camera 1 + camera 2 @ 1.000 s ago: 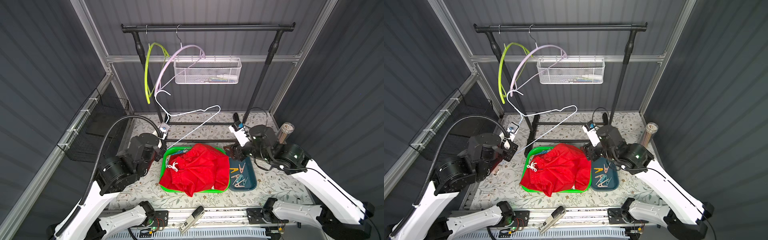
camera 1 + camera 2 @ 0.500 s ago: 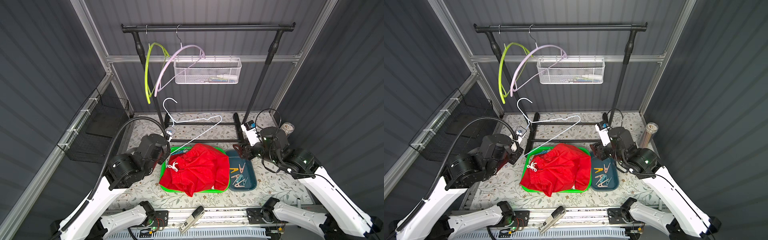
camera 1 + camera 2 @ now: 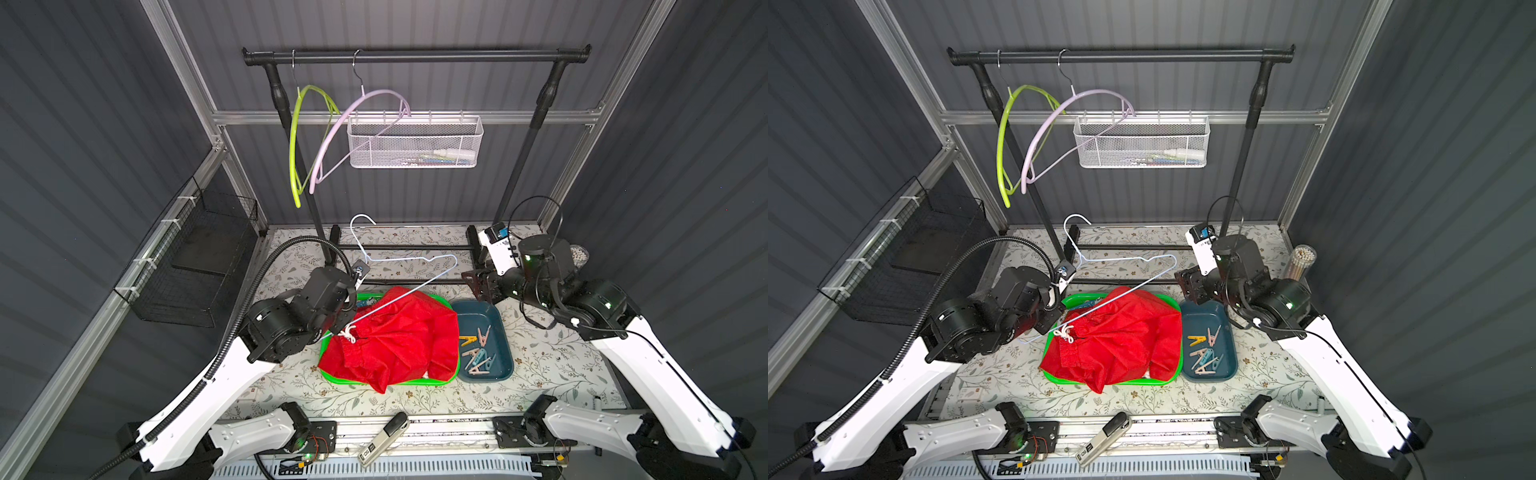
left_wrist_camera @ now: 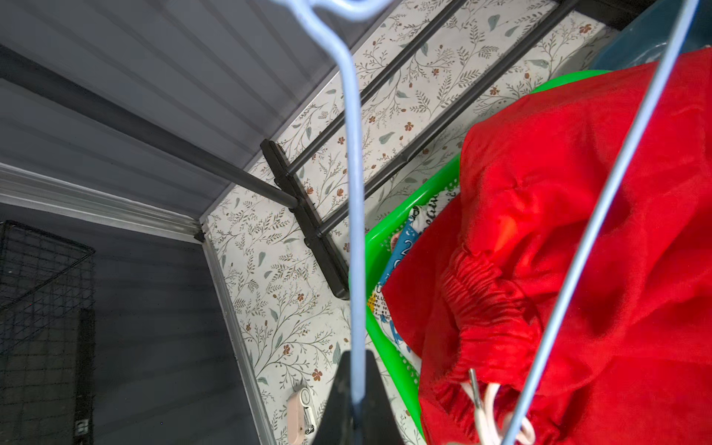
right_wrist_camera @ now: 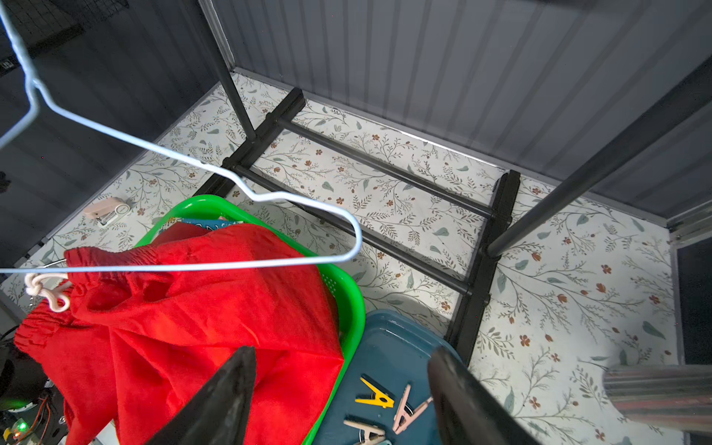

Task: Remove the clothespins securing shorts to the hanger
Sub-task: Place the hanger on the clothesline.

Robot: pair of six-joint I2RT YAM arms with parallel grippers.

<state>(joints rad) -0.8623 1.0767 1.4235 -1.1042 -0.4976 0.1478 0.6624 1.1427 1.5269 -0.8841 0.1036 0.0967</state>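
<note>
In a top view the shorts (image 3: 395,336) (red pair on top) are heaped in the green basket (image 3: 365,296), with the clothespins (image 3: 478,353) loose in the blue tray (image 3: 473,316) beside it. Left wrist cam: the left gripper (image 4: 356,370) is clamped tight on the wire hanger (image 4: 353,173), above the shorts. Right wrist cam: the right gripper (image 5: 341,356) has its jaws wide, holding nothing, near the tray.

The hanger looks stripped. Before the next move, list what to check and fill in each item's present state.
1. Left gripper shut on the hanger: ok.
2. No clothespins on the hanger, all in the blue tray: ok.
3. Red shorts lying in the green basket: ok.
4. Drawstring clear of the hanger wire: cannot tell.
5. Right gripper open and empty: ok.
</note>
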